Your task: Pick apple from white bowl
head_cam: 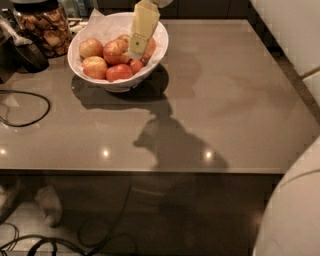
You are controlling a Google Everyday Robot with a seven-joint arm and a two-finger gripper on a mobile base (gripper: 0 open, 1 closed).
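Observation:
The white bowl [121, 83] stands at the back left of the grey table, lined with white paper whose corner [95, 15] sticks up. It holds several apples. A large red-orange apple with yellow mottling [115, 50] lies near the middle, with paler apples [91, 47] to its left and a red one [119, 72] in front. My gripper [136, 51], pale yellow, reaches down from the top into the right side of the bowl. Its tip is just right of the large apple and hides part of another apple [149, 46].
A glass jar of brown snacks [46, 29] stands behind the bowl at the left, beside a dark object [28, 55]. A black cable [30, 107] loops on the table's left side. White parts of the robot's body [292, 210] fill the right edge.

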